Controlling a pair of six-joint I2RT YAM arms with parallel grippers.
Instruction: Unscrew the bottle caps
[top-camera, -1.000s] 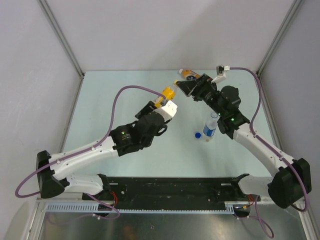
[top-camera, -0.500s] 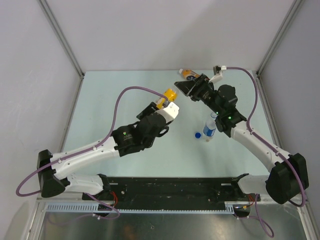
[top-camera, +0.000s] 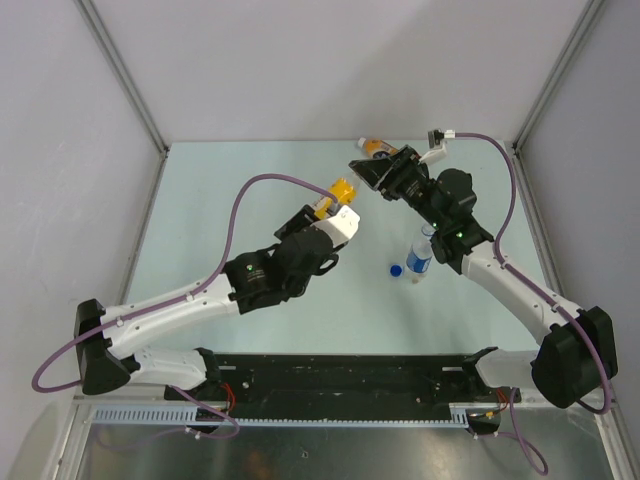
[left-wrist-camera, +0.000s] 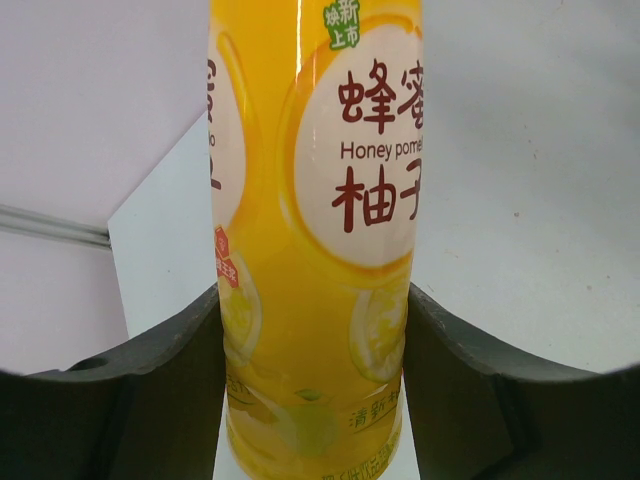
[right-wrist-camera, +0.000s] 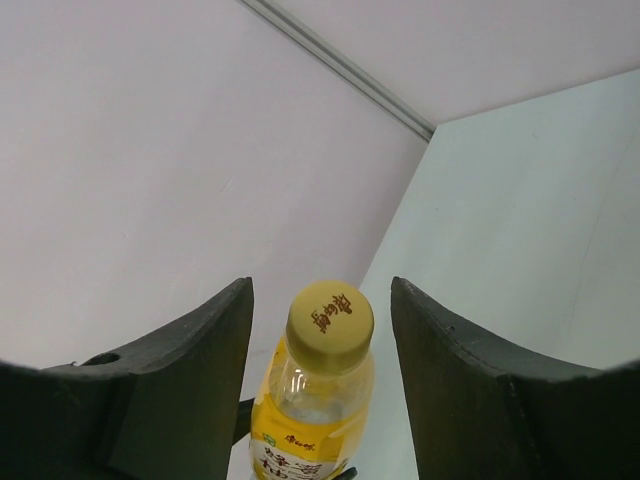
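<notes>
My left gripper (top-camera: 328, 207) is shut on the yellow bottle (top-camera: 340, 190) and holds it tilted above the table. In the left wrist view the bottle's body (left-wrist-camera: 310, 250) fills the gap between both fingers of that gripper (left-wrist-camera: 315, 380). My right gripper (top-camera: 366, 172) is open just beyond the bottle's top. In the right wrist view the yellow cap (right-wrist-camera: 330, 322) sits between the spread fingers of that gripper (right-wrist-camera: 320, 305), touching neither. The clear bottle (top-camera: 420, 256) stands uncapped, its blue cap (top-camera: 396, 269) lying beside it. The orange bottle (top-camera: 377, 148) lies at the back with its white cap (top-camera: 363, 142) on.
Grey walls close in the pale green table (top-camera: 200, 220) at the back and both sides. The right arm's forearm (top-camera: 470, 245) passes just to the right of the standing clear bottle. A purple cable (top-camera: 240, 200) loops above the left arm.
My left gripper has held the yellow bottle in place. The right gripper has shifted slightly and stays open around the cap.
</notes>
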